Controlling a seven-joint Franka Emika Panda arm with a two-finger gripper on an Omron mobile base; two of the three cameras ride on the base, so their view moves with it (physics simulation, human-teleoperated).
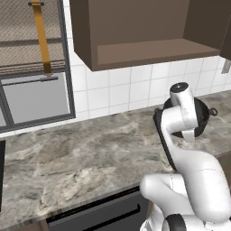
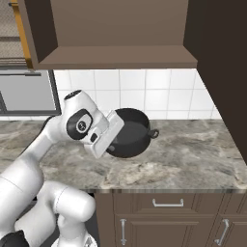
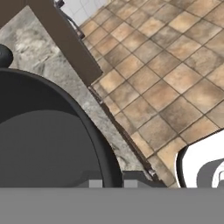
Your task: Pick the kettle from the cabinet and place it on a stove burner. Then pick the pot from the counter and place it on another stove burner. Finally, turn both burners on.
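Note:
The wide charcoal-black pot point(image 2: 130, 134) hangs tilted over the marbled counter point(image 2: 193, 154), one loop handle pointing right. My gripper point(image 2: 114, 139) is shut on the pot's near rim, the white hand coming in from the left. In the hand view the pot point(image 3: 43, 140) fills the left side and its rim runs between the fingertips of the gripper point(image 3: 113, 183). From the left base view the pot point(image 1: 205, 116) peeks out behind my arm. The dark brown cabinet point(image 1: 135, 49) hangs open above with a bare floor. The kettle and the stove burners are out of view.
White square tiles point(image 2: 144, 91) back the counter. Brown drawer-fronted base cabinets point(image 2: 169, 212) stand below it, and a tall dark panel point(image 2: 222, 72) closes the right side. A grey framed window point(image 1: 36, 94) is at the left. Tan floor tiles point(image 3: 175, 65) lie beyond the counter edge.

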